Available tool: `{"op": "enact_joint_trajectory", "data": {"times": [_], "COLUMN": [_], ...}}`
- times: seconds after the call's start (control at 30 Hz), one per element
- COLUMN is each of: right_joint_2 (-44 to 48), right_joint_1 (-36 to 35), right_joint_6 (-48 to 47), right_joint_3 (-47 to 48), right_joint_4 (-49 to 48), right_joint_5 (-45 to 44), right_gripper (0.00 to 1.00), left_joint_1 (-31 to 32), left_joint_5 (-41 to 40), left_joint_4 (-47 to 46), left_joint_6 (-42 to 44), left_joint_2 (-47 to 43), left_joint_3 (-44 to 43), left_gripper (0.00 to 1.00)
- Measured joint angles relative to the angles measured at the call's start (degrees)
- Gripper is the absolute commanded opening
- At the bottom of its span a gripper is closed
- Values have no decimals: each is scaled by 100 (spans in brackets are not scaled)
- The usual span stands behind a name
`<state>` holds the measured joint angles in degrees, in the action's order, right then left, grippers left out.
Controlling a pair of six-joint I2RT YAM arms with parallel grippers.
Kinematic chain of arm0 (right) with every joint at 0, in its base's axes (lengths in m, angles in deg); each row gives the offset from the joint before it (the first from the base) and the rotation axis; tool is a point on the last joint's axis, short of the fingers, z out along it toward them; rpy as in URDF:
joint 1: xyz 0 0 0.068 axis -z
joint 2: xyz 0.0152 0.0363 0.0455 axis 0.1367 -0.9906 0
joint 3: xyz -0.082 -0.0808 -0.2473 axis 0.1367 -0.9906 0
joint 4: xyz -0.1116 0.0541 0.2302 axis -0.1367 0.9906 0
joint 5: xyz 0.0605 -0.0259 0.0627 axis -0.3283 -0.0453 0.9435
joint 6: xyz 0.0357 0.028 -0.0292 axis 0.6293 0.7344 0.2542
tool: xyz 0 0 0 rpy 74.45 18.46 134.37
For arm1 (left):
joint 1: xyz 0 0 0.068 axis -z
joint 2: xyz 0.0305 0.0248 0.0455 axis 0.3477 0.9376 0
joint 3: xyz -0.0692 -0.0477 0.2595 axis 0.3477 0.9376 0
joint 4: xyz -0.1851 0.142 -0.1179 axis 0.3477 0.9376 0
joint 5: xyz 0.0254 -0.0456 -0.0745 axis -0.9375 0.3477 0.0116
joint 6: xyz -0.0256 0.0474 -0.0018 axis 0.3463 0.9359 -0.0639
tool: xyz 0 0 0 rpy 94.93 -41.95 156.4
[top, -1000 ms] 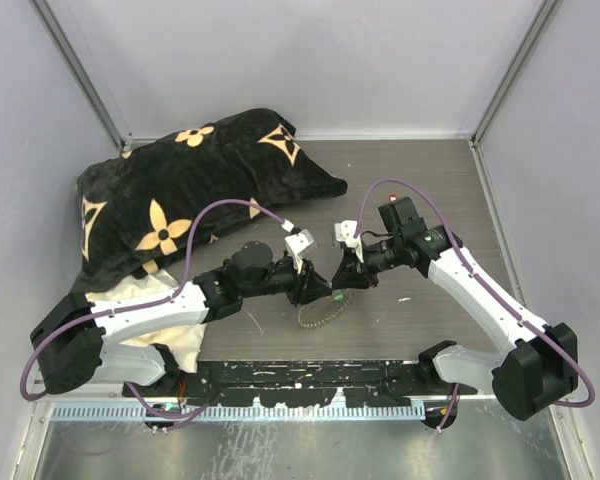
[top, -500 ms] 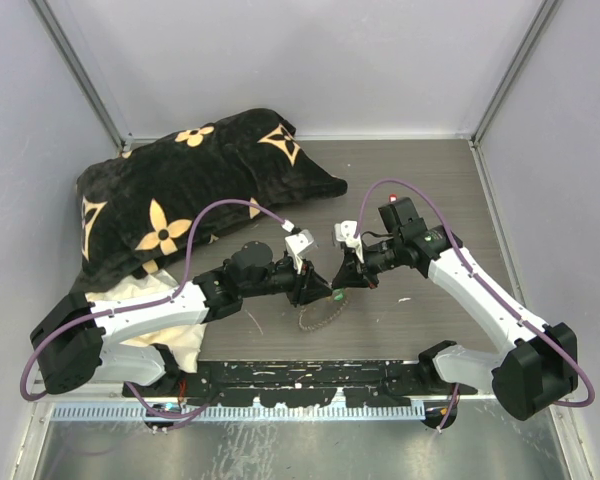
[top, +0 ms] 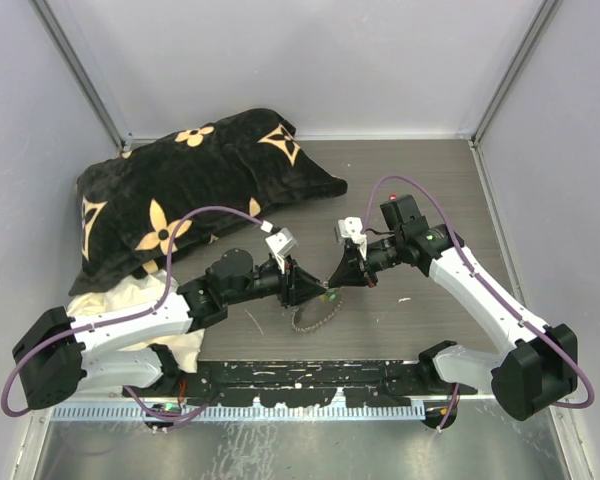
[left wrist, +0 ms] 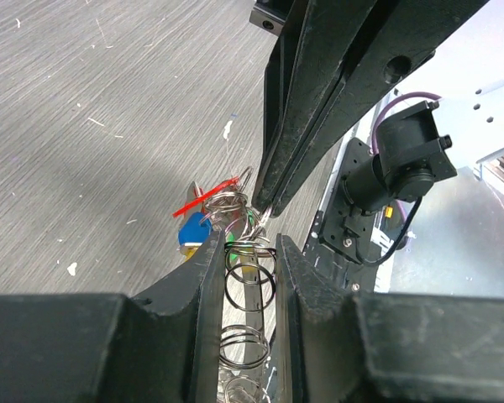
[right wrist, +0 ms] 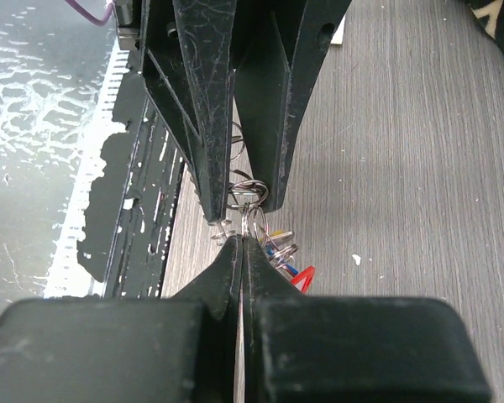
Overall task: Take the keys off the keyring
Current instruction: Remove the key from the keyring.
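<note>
Keys with coloured plastic heads point(left wrist: 200, 222) hung just past both meeting tips, equally near either one. Left end effector point(left wrist: 250, 243) straddled the silvery wire-coil keyring point(left wrist: 249, 307) lengthwise; right end effector point(right wrist: 242, 242) was fully closed.

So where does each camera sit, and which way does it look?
Top external: above and behind, looking down on the table; both arms show.
Left wrist: on the left arm, looking along the left gripper, which straddles the keyring.
Right wrist: on the right arm, looking along the shut right gripper.
Both wrist views share keyring, keys, both grippers.
</note>
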<state>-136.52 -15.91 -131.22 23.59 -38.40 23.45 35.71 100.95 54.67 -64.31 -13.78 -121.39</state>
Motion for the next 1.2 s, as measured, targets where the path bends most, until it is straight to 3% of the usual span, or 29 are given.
{"op": "enact_joint_trajectory", "data": {"times": [0.23,0.43,0.7,0.8,0.93,1.2], "right_joint_2": [-2,-2,-4,-4,-4,-4], "right_joint_1": [76,125,127,122,105,20], "right_joint_6": [2,7,-155,-326,-616,-1379], "right_joint_3": [0,0,-2,-2,-2,-2], "right_joint_4": [17,26,146,282,446,872], "right_joint_5": [-160,-356,-389,-387,-361,-256], "right_gripper": [1,1,1,1,1,1], "left_joint_1": [-70,-105,-129,-131,-138,-142], "left_joint_5": [20,129,83,236,540,1425], "left_joint_4": [-17,-48,-109,-286,-494,-708], "left_joint_6": [-197,-286,-133,328,1034,2304], "left_joint_2": [-254,-498,-789,-726,-623,-195], "left_joint_3": [153,286,446,448,448,391], "left_gripper": [47,55,55,54,44,41]}}
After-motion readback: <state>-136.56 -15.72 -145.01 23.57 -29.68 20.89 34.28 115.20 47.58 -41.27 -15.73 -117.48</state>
